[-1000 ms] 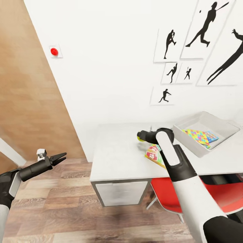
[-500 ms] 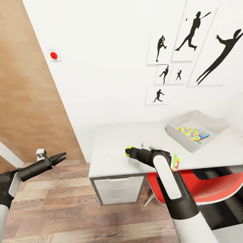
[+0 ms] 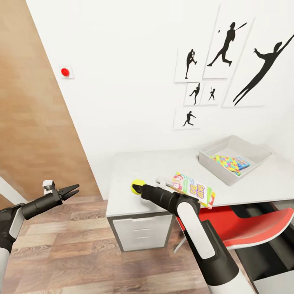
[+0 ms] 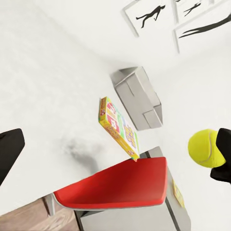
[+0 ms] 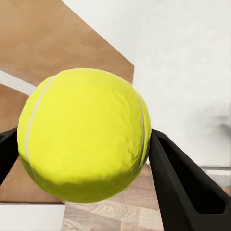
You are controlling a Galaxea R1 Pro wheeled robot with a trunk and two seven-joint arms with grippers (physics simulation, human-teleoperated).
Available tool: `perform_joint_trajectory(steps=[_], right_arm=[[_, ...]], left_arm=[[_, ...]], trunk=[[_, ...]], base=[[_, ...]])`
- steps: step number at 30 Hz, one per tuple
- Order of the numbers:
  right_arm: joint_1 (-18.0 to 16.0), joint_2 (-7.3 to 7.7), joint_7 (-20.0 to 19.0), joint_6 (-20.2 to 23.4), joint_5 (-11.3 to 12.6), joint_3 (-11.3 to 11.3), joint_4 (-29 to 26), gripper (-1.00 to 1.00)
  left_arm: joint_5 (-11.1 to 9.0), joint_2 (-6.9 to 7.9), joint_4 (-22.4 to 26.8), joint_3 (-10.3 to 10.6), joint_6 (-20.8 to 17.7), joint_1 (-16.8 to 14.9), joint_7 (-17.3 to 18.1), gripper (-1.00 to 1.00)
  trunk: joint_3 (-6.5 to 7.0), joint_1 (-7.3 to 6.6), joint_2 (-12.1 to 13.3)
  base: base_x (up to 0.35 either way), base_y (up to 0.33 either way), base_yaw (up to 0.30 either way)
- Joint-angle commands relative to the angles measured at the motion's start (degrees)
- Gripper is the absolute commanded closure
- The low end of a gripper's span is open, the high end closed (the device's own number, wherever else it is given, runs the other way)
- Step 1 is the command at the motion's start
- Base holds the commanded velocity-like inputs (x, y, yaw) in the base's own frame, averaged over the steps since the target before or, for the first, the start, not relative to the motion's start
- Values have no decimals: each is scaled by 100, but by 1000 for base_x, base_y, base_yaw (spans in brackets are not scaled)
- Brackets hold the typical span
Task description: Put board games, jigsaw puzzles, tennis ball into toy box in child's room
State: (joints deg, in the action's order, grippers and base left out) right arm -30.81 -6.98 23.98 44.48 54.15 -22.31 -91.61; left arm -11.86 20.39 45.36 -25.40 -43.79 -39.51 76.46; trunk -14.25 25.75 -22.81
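Observation:
My right gripper [image 3: 139, 188] is shut on the yellow-green tennis ball [image 3: 137, 186], held just above the front left part of the pale table [image 3: 134, 167]. Up close, the tennis ball [image 5: 84, 134] sits between two dark fingers [image 5: 178, 185]. The Skip-Bo board game [image 3: 193, 188] lies at the table's front edge, right of the ball. At the back right stands the grey toy box [image 3: 249, 145], with jigsaw puzzles [image 3: 227, 163] inside. My left gripper [image 3: 74, 190] hangs open over the floor, left of the table. The left wrist view catches the ball [image 4: 204, 148], the Skip-Bo carton [image 4: 119, 126] and the toy box [image 4: 139, 94].
A red-and-white chair [image 3: 249, 226] is tucked under the table on the right. A drawer unit [image 3: 141, 232] fills the table's left end. The white wall carries black baseball prints [image 3: 222, 49] and a red button [image 3: 65, 72]. Wood-plank floor [image 3: 73, 253] spreads to the left.
The head view has shifted. My right arm has carried the tennis ball leftwards and nearer me, away from the toy box, uncovering the Skip-Bo carton. The left arm has held still.

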Motion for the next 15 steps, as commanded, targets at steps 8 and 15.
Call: perform_joint_trajectory(steps=[8, 15], right_arm=[[13, 9, -155, -26, 62, 7, -6, 100], [14, 5, -159, -39, 63, 1, -6, 100]], left_arm=[[-9, 2, -1, -144, -59, -5, 17, -100], [-9, 1, -1, -158, -59, -5, 18, -100]], trunk=[[60, 4, -11], [83, 4, -11]], base=[[0, 0, 0], [0, 0, 0]])
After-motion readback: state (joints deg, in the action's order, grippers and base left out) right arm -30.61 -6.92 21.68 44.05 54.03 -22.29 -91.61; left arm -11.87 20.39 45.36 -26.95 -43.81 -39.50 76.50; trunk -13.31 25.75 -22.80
